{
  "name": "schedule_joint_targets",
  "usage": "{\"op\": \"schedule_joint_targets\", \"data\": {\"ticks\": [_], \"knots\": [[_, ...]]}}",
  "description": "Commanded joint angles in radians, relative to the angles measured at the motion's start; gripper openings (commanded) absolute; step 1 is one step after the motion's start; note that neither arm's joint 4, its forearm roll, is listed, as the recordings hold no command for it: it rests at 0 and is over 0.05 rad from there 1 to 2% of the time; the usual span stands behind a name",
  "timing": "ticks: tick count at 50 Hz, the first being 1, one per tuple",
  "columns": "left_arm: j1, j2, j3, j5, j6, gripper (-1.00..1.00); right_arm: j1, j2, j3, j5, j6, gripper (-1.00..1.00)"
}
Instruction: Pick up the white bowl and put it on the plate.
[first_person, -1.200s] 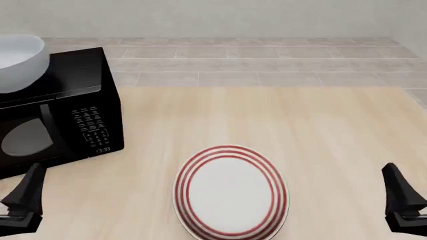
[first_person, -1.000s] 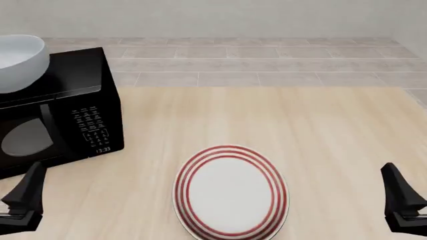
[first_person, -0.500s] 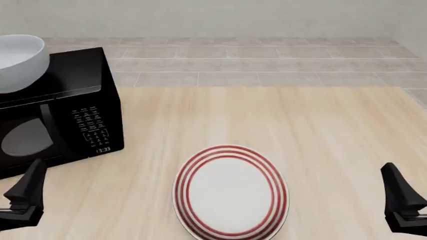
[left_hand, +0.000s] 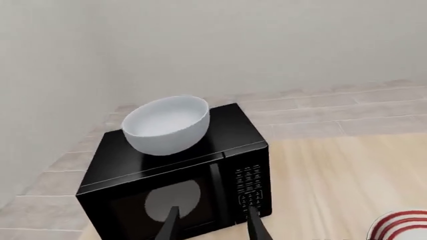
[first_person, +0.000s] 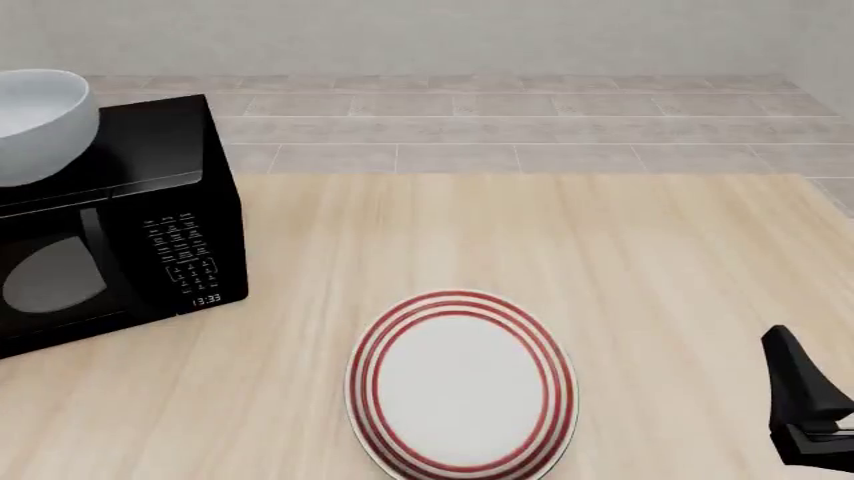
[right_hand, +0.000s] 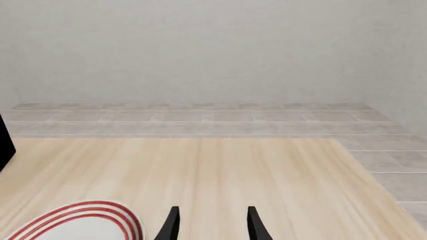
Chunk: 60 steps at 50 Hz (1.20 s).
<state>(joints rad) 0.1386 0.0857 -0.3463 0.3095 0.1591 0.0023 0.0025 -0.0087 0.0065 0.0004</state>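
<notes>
The white bowl (first_person: 40, 122) sits upright on top of the black microwave (first_person: 127, 225) at the tabletop's (first_person: 627, 260) far left. The plate (first_person: 462, 385) lies flat near the front centre. Left hand (left_hand: 212, 224) and right hand (right_hand: 211, 223): fingers parted, holding nothing.

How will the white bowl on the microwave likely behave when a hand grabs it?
The white bowl looks glossy and smooth, so it may slip. It seems rigid and possibly breakable. Sitting high on the microwave with a rounded underside, it could rock or slide off if nudged.
</notes>
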Motion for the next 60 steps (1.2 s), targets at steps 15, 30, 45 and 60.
{"op": "schedule_joint_targets", "data": {"ticks": [15, 30, 45, 60], "knots": [[0.104, 0.128, -0.296, 0.223, 0.425, 1.0, -0.002, 0.001, 0.001, -0.002, -0.001, 1.0], [0.044, 0.192, -0.47, 0.371, 0.623, 1.0, -0.003, 0.001, 0.001, -0.002, -0.001, 1.0], [0.053, 0.356, -0.704, 0.575, 0.737, 1.0, -0.002, 0.001, 0.001, -0.002, -0.001, 1.0], [-0.004, 0.497, -0.974, 0.779, 0.774, 1.0, -0.002, 0.001, 0.001, -0.001, 0.0, 1.0]]}}
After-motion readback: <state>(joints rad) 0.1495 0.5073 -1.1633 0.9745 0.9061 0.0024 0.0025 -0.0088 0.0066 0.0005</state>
